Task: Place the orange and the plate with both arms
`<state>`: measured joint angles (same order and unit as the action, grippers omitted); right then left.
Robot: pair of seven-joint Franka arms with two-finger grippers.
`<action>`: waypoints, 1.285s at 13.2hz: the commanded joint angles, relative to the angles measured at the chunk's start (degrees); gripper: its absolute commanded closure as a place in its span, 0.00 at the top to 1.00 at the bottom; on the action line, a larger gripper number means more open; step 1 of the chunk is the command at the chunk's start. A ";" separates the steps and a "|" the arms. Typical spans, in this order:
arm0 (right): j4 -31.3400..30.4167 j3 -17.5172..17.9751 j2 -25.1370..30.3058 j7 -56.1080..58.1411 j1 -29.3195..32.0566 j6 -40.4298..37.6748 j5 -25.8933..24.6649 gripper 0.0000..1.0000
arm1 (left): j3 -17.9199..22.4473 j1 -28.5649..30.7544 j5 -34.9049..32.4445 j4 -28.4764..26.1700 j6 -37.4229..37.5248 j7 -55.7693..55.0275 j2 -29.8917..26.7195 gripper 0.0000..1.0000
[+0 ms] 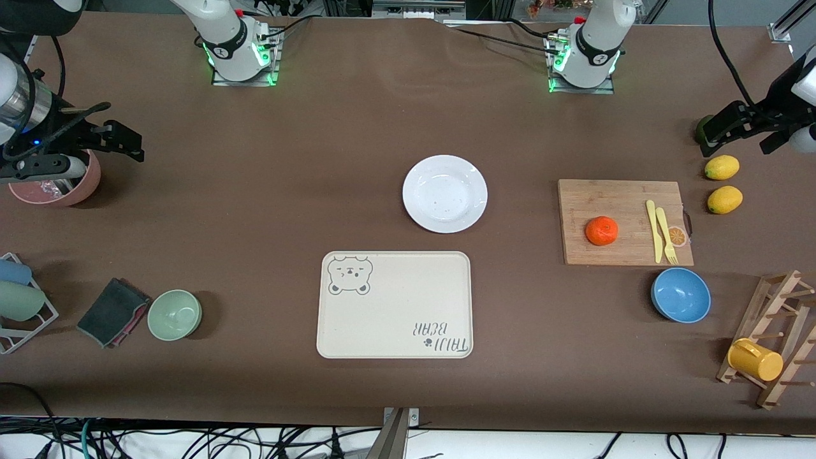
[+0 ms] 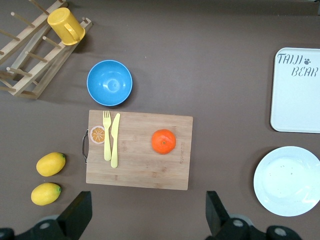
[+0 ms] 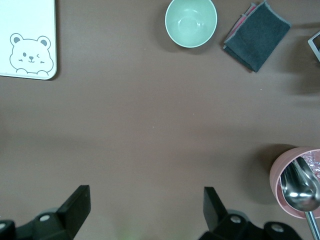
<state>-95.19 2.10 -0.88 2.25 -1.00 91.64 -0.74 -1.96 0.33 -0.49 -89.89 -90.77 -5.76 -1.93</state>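
The small glossy orange (image 1: 602, 231) sits on the wooden cutting board (image 1: 625, 222), well apart from the open left gripper (image 1: 733, 131) hovering up by the lemons (image 1: 722, 167), while the smooth white round plate (image 1: 445, 193) lies mid-table above the cream tray (image 1: 394, 305), far from the open right gripper (image 1: 108, 137) over the pink bowl (image 1: 57, 185).

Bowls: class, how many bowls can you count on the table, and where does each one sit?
3: a green bowl beside the dark cloth, a blue bowl nearer the front camera than the cutting board, and a pink bowl under the right gripper.
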 commanded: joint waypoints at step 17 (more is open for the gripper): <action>0.89 0.19 0.00 -0.50 0.04 -0.58 0.56 1.00 | -0.32 -0.68 -1.18 3.76 9.83 0.48 3.07 1.00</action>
<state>-95.19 2.10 -0.88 2.25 -1.00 91.75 -0.74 -2.31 0.13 -0.49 -88.36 -82.08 -5.73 -0.11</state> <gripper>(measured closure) 0.000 0.000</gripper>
